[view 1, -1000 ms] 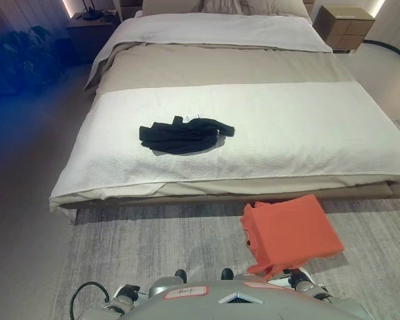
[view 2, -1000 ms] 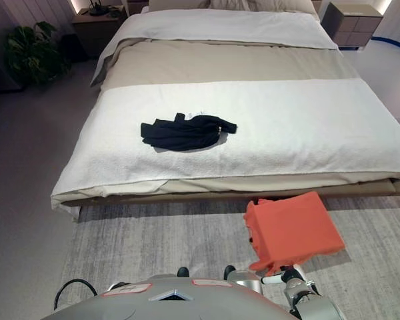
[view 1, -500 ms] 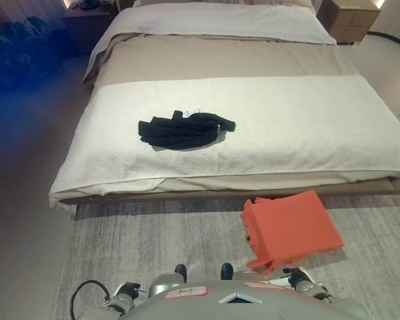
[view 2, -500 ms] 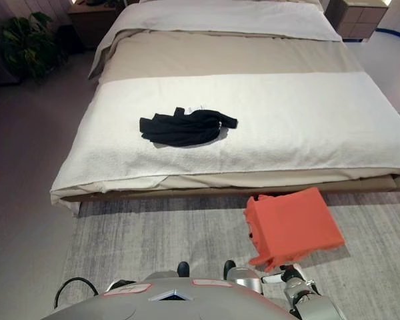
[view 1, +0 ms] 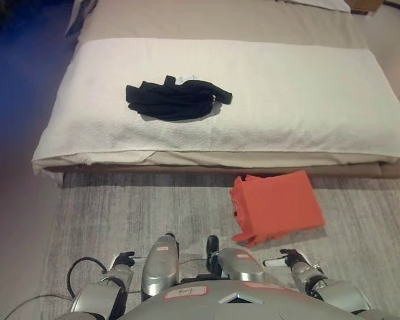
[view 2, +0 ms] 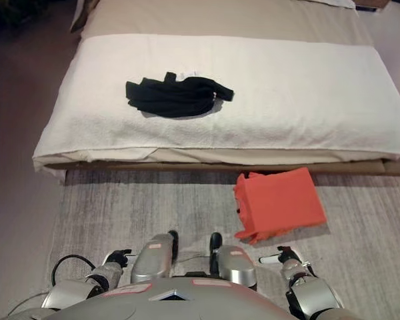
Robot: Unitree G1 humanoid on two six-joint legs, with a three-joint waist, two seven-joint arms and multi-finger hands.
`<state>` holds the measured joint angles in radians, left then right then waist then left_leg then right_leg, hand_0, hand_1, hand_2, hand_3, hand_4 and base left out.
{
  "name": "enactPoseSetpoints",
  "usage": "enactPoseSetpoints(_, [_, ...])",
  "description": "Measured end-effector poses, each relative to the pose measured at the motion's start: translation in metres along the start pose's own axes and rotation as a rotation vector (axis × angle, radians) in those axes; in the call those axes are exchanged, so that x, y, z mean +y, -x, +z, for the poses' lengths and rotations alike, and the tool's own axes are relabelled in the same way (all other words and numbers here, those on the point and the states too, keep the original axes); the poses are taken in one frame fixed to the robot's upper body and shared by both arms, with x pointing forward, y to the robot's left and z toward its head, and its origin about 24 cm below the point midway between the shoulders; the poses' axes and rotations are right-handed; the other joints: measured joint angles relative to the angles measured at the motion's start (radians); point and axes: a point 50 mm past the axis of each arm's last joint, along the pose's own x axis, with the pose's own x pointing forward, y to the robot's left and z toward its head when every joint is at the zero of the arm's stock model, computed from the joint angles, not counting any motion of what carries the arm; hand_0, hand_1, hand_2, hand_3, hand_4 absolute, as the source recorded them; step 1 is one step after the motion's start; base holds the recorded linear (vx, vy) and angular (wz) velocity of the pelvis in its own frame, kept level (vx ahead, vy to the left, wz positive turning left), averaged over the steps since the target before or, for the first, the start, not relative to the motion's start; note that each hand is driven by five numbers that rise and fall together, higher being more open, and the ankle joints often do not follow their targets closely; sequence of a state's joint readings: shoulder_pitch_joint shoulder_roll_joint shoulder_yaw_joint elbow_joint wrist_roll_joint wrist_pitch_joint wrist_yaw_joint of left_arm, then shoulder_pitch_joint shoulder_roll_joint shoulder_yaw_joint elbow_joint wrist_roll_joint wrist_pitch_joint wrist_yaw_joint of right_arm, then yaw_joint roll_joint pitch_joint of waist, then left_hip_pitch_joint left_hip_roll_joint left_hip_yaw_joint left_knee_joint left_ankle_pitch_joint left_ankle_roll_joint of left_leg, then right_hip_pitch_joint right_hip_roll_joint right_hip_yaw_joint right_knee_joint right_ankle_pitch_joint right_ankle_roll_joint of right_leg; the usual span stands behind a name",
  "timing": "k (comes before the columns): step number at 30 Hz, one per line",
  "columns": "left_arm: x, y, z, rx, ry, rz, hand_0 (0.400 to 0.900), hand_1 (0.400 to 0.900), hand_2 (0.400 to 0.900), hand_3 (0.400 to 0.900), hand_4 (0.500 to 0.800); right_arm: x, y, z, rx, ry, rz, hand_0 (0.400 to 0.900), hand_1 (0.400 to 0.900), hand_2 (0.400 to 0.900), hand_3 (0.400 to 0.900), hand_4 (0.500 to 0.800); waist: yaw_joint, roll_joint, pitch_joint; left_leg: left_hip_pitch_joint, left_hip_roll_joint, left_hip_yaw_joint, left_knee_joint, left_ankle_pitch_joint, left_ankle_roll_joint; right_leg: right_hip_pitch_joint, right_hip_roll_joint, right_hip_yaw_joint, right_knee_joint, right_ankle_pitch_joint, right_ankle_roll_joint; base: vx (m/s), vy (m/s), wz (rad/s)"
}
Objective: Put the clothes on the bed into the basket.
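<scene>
A black garment (view 1: 177,100) lies crumpled on the white blanket of the bed (view 1: 307,93), left of the middle and near the foot edge. An orange fabric basket (view 1: 277,207) sits on the rug just below the bed's foot edge, to the right of centre; its inside is not visible. My left hand (view 1: 122,260) is low at the bottom left, and my right hand (view 1: 290,257) is low at the bottom right, below the basket. Both hands are far from the garment and hold nothing that I can see.
A grey striped rug (view 1: 153,207) covers the floor between me and the bed. A beige cover (view 1: 220,20) lies across the bed beyond the white blanket. Bare floor (view 1: 13,167) runs along the bed's left side.
The whole view has shifted down and closer to the bed's foot, so the camera moved. The garment and basket lie where they were. Both hands now show at the bottom.
</scene>
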<state>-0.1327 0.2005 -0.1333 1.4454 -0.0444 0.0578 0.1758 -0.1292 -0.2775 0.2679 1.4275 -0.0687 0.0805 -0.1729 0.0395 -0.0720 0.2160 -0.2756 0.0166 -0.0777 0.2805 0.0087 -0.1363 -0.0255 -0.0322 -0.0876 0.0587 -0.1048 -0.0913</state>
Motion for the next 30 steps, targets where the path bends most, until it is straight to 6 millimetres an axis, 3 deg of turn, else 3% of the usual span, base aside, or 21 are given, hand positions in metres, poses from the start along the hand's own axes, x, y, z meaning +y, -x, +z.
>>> enactPoseSetpoints(2, [-0.013,0.002,-0.004,0.019,0.017,-0.03,0.9,0.9,0.9,0.9,0.8,-0.01,-0.001,0.001,0.003,0.003,-0.03,0.9,0.9,0.9,0.9,0.8,0.016,0.032,0.008,-0.009,0.019,0.012,-0.203,0.043,-0.018,0.024,0.01,0.023,-0.077,-0.001,-0.028,0.44,0.049,-0.58])
enactPoseSetpoints(4, [-0.026,0.005,-0.012,0.064,0.04,-0.053,0.9,0.9,0.9,0.9,0.8,-0.015,-0.002,0.005,0.004,0.003,-0.049,0.9,0.9,0.9,0.9,0.8,0.048,0.056,0.016,-0.011,0.054,0.009,-0.372,0.09,-0.032,0.05,0.03,0.104,-0.144,-0.01,-0.037,0.49,0.095,-0.68])
enactPoseSetpoints(5, [-0.031,0.006,-0.015,0.077,0.054,-0.065,0.9,0.9,0.9,0.9,0.8,-0.019,-0.002,0.014,-0.021,0.0,-0.06,0.9,0.9,0.9,0.9,0.8,0.05,0.072,0.03,-0.039,0.081,0.005,-0.362,0.094,-0.042,0.057,0.038,0.124,-0.143,0.002,-0.055,0.52,0.149,-0.76])
enactPoseSetpoints(7, [-0.037,0.008,-0.026,0.119,0.075,-0.077,0.9,0.9,0.9,0.9,0.8,-0.013,-0.001,0.016,-0.024,0.0,-0.045,0.9,0.9,0.9,0.9,0.8,0.066,0.09,0.02,-0.047,0.129,0.028,-0.358,0.11,-0.084,0.056,0.044,0.181,-0.152,-0.019,-0.051,0.58,0.229,-0.87])
enactPoseSetpoints(8, [-0.042,0.009,-0.029,0.133,0.097,-0.087,0.9,0.9,0.9,0.9,0.8,-0.011,-0.001,0.021,-0.051,0.018,-0.041,0.9,0.9,0.9,0.9,0.8,0.083,0.084,0.015,-0.047,0.132,0.054,-0.29,0.084,-0.078,0.052,0.028,0.233,-0.152,-0.036,-0.036,0.64,0.314,-0.93])
enactPoseSetpoints(9, [-0.053,0.013,-0.038,0.16,0.122,-0.106,0.9,0.9,0.9,0.9,0.8,-0.017,-0.001,0.022,-0.064,0.037,-0.054,0.9,0.9,0.9,0.9,0.8,0.104,0.115,-0.002,-0.056,0.164,0.072,-0.235,0.028,-0.053,0.039,0.059,0.248,-0.092,-0.057,-0.017,0.68,0.362,-0.8])
enactPoseSetpoints(10, [-0.06,0.016,-0.05,0.186,0.144,-0.118,0.9,0.9,0.9,0.9,0.8,-0.021,-0.001,0.026,-0.073,0.03,-0.065,0.9,0.9,0.9,0.9,0.8,0.118,0.163,-0.029,-0.015,0.229,0.067,-0.253,-0.034,-0.104,-0.036,0.092,0.193,0.136,-0.093,0.031,0.76,0.422,-0.61])
enactPoseSetpoints(12, [-0.042,0.011,-0.049,0.172,0.152,-0.066,0.9,0.9,0.9,0.9,0.8,0.0,0.001,0.022,-0.064,0.023,-0.014,0.9,0.9,0.9,0.9,0.8,0.112,0.106,-0.02,0.008,0.198,0.117,-0.2,0.086,-0.04,-0.039,0.019,0.196,0.244,-0.176,0.109,0.82,0.503,-0.49])
enactPoseSetpoints(13, [-0.03,0.008,-0.044,0.138,0.164,-0.035,0.9,0.9,0.9,0.9,0.8,0.018,0.003,0.015,-0.047,0.022,0.032,0.9,0.9,0.9,0.9,0.8,0.117,0.049,-0.048,-0.02,0.163,0.148,-0.131,0.074,-0.015,-0.038,-0.03,0.209,0.219,-0.19,0.106,0.76,0.467,-0.1])
enactPoseSetpoints(14, [-0.031,0.008,-0.046,0.147,0.159,-0.039,0.9,0.9,0.9,0.9,0.8,0.024,0.004,0.003,-0.018,0.022,0.049,0.9,0.9,0.9,0.9,0.8,0.147,0.043,-0.073,-0.023,0.147,0.161,-0.103,0.057,0.012,0.015,-0.06,0.208,0.175,-0.191,0.117,0.68,0.405,0.15])
enactPoseSetpoints(15, [-0.03,0.008,-0.045,0.148,0.163,-0.032,0.9,0.9,0.9,0.9,0.8,0.026,0.005,0.001,-0.008,0.027,0.055,0.9,0.9,0.9,0.9,0.8,0.168,0.034,-0.083,-0.015,0.129,0.189,-0.09,0.022,0.04,-0.017,-0.08,0.205,0.362,-0.221,0.17,0.61,0.4,0.22])
enactPoseSetpoints(16, [-0.021,0.006,-0.042,0.128,0.166,-0.008,0.9,0.9,0.9,0.9,0.8,0.035,0.007,-0.008,0.018,0.021,0.083,0.9,0.9,0.9,0.9,0.8,0.163,0.005,-0.109,-0.002,0.088,0.197,-0.105,0.0,0.045,-0.022,-0.125,0.201,0.531,-0.24,0.203,0.51,0.403,0.27])
enactPoseSetpoints(17, [-0.011,0.004,-0.039,0.111,0.16,0.01,0.9,0.9,0.9,0.9,0.8,0.043,0.008,-0.011,0.033,0.0,0.112,0.9,0.9,0.9,0.9,0.8,0.162,-0.021,-0.131,0.023,0.047,0.199,-0.118,0.001,0.095,0.003,-0.16,0.208,0.592,-0.195,0.201,0.45,0.408,0.46])
enactPoseSetpoints(18, [-0.002,0.002,-0.04,0.108,0.154,0.028,0.9,0.9,0.9,0.9,0.8,0.046,0.009,-0.009,0.027,-0.002,0.119,0.9,0.9,0.9,0.9,0.8,0.171,-0.034,-0.149,0.019,0.017,0.205,-0.114,0.015,0.16,0.026,-0.175,0.214,0.6,-0.056,0.182,0.48,0.431,0.43])
enactPoseSetpoints(19, [0.008,0.0,-0.033,0.084,0.131,0.046,0.9,0.9,0.9,0.9,0.8,0.046,0.009,-0.005,0.013,-0.009,0.122,0.9,0.9,0.9,0.9,0.8,0.154,-0.058,-0.161,0.017,-0.01,0.197,-0.13,0.03,0.186,0.036,-0.176,0.224,0.592,0.121,0.171,0.54,0.429,0.46])
enactPoseSetpoints(20, [0.012,-0.001,-0.021,0.05,0.125,0.051,0.9,0.9,0.9,0.9,0.8,0.04,0.008,0.007,-0.027,-0.027,0.104,0.9,0.9,0.9,0.9,0.8,0.126,-0.038,-0.153,0.044,-0.022,0.163,-0.17,0.046,0.212,0.032,-0.17,0.208,0.607,0.18,0.208,0.51,0.355,0.47])
enactPoseSetpoints(21, [0.015,-0.001,-0.013,0.025,0.125,0.054,0.9,0.9,0.9,0.9,0.8,0.034,0.007,0.016,-0.059,-0.037,0.089,0.9,0.9,0.9,0.9,0.8,0.117,-0.015,-0.139,0.088,-0.019,0.151,-0.228,0.062,0.23,0.01,-0.163,0.181,0.635,0.14,0.227,0.47,0.298,0.55])
enactPoseSetpoints(23, [0.019,-0.002,-0.008,0.008,0.117,0.06,0.9,0.9,0.9,0.9,0.8,0.028,0.006,0.031,-0.111,-0.03,0.073,0.9,0.9,0.9,0.9,0.8,0.087,0.04,-0.111,0.157,-0.003,0.107,-0.29,0.083,0.246,-0.017,-0.131,0.095,0.608,0.018,0.241,0.48,0.205,0.58])
enactPoseSetpoints(25, [0.018,-0.002,-0.003,-0.011,0.104,0.054,0.9,0.9,0.9,0.9,0.8,0.026,0.006,0.034,-0.125,-0.027,0.071,0.9,0.9,0.9,0.9,0.8,0.061,0.068,-0.102,0.204,0.001,0.08,-0.34,0.077,0.242,-0.078,-0.12,-0.029,0.47,-0.05,0.214,0.43,0.067,0.62])
enactPoseSetpoints(27, [0.019,-0.002,-0.001,-0.018,0.096,0.047,0.9,0.9,0.9,0.9,0.8,0.024,0.006,0.033,-0.124,-0.027,0.065,0.9,0.9,0.9,0.9,0.8,0.027,0.079,-0.089,0.212,-0.002,0.058,-0.355,0.102,0.24,-0.094,-0.108,-0.09,0.276,-0.035,0.21,0.37,-0.011,0.69])
enactPoseSetpoints(30, [0.014,-0.002,-0.01,0.004,0.066,0.032,0.9,0.9,0.9,0.9,0.8,0.026,0.006,0.027,-0.108,-0.065,0.074,0.9,0.9,0.9,0.9,0.8,0.006,0.054,-0.086,0.24,-0.011,0.002,-0.356,0.082,0.226,-0.114,-0.109,-0.083,0.03,0.042,0.226,0.5,-0.063,0.91])
